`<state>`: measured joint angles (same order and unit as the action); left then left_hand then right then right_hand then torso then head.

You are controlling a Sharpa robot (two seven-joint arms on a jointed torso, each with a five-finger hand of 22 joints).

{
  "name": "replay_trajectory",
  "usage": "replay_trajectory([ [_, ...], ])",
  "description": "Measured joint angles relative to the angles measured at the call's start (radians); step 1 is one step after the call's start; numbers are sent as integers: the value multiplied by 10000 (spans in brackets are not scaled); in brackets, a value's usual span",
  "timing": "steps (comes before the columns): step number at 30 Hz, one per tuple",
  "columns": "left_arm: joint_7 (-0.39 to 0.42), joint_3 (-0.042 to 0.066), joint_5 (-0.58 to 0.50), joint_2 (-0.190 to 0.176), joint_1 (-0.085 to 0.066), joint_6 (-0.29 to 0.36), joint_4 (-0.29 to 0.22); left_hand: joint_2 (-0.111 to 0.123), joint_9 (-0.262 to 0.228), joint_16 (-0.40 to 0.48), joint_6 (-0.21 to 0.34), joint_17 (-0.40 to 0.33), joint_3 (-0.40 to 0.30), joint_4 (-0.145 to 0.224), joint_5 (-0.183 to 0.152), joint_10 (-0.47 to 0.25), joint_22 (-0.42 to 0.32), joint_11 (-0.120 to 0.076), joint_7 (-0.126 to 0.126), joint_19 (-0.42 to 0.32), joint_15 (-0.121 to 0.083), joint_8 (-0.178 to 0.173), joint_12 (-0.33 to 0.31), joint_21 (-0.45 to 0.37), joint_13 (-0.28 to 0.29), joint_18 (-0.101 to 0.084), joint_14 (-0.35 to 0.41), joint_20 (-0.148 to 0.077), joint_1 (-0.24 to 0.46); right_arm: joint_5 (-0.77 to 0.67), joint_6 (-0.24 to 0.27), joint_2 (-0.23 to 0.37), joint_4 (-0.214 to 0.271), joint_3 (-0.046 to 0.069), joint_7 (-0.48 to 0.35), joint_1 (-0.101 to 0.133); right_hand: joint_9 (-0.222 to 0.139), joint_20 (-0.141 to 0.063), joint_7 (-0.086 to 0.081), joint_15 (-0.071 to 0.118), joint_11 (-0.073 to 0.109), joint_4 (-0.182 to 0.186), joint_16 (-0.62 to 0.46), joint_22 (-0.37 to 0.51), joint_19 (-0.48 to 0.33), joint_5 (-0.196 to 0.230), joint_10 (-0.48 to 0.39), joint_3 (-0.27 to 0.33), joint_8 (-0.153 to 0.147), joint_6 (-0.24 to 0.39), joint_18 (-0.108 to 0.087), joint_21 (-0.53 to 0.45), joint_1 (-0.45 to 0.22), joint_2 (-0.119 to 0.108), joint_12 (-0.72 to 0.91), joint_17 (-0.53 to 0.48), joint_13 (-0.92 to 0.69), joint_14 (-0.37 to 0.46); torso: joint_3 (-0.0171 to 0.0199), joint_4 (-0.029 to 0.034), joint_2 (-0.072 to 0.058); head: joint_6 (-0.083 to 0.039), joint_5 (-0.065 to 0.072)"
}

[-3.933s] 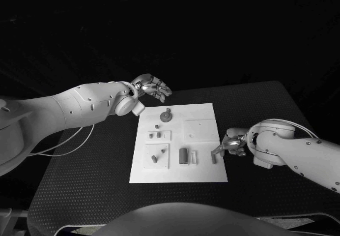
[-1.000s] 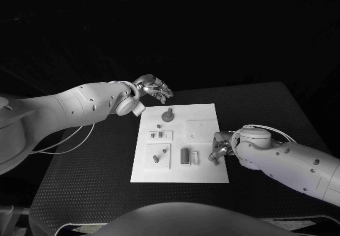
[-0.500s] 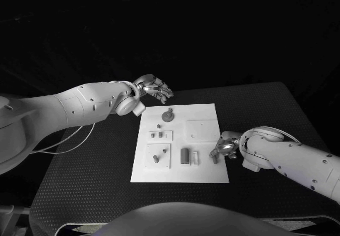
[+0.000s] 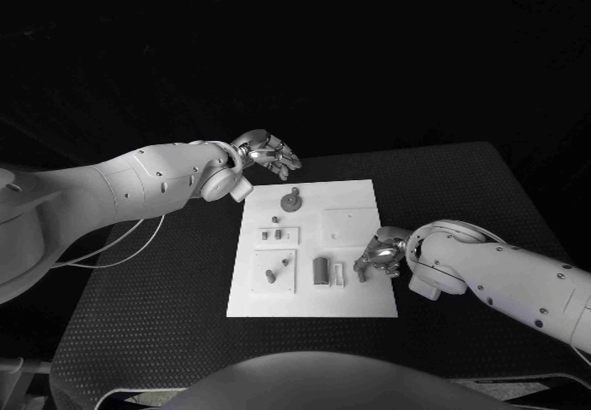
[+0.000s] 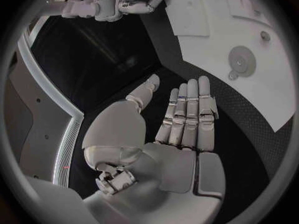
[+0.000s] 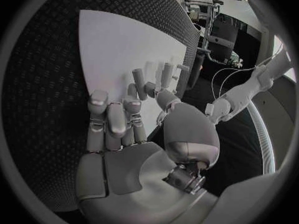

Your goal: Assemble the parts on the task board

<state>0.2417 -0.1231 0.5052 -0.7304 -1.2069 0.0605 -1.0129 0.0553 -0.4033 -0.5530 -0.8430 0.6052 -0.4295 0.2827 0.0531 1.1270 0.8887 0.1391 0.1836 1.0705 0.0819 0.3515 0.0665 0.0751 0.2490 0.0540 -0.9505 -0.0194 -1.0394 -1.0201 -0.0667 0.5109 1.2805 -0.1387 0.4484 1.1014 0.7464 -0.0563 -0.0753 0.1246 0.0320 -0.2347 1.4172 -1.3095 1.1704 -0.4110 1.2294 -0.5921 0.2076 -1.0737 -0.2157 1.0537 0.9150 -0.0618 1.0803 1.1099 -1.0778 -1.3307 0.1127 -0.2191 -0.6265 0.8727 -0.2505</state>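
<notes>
shifted inward, right hand fingers pinch an upright part (left hand spread).

Right hand now further in over the task board, shifted from the right edge carrying the upright part along, fingers curled around it.

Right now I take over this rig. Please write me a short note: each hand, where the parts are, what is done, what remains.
Left hand: open, fingers spread, held above the table beyond the task board's far corner, holding nothing.
Right hand: at the board's right edge, fingers curled around a small upright part, gripping it.
Parts: a round disc at the far end, small pieces mid-board, a dark block near.
Done: unclear. Left: assembly apparently remains.
</notes>
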Motion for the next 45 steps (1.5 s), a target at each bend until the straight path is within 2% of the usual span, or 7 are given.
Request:
replay_trajectory([
  [9,-5,0,0,4,0,-4,-2,0,-1,0,0,10,0,0,0,0,0,0,0,0,0,0,0,0,0,-6,0,0,0,240,189,-347,-175,-1,78,10,17,3,-7,0,0,-1,0,0,-1,-15,0,0,15,7,2,0,1,0,0,-12,-1,0,-18,12,-3,0,12],
  [18,-12,0,0,16,-2,-30,-3,0,-1,0,0,20,0,0,0,0,0,0,0,0,0,0,0,0,-9,-13,0,0,0,396,190,-734,-493,-23,83,-12,22,30,-4,0,0,-2,0,0,-1,-15,-1,0,15,7,2,-1,1,-1,0,-73,9,-1,-12,12,-4,0,-2],
  [33,-17,0,1,34,-2,-64,2,0,-2,39,0,21,0,0,0,0,0,0,0,0,0,0,0,0,-8,-28,0,0,0,533,86,-915,-610,-63,108,-173,24,33,6,0,-1,-4,-1,0,-2,-23,-2,2,-3,7,1,-1,2,-1,0,-86,8,-1,6,0,-1,0,-12],
  [45,-21,0,1,34,-2,-73,2,41,7,39,0,27,0,0,0,0,0,0,0,0,0,0,0,0,-7,-75,0,0,41,665,85,-990,-751,-46,133,-196,24,35,20,28,0,12,-1,0,-2,-51,-1,-15,1,-7,2,-1,2,-1,-1,-110,18,27,0,10,0,0,4],
])
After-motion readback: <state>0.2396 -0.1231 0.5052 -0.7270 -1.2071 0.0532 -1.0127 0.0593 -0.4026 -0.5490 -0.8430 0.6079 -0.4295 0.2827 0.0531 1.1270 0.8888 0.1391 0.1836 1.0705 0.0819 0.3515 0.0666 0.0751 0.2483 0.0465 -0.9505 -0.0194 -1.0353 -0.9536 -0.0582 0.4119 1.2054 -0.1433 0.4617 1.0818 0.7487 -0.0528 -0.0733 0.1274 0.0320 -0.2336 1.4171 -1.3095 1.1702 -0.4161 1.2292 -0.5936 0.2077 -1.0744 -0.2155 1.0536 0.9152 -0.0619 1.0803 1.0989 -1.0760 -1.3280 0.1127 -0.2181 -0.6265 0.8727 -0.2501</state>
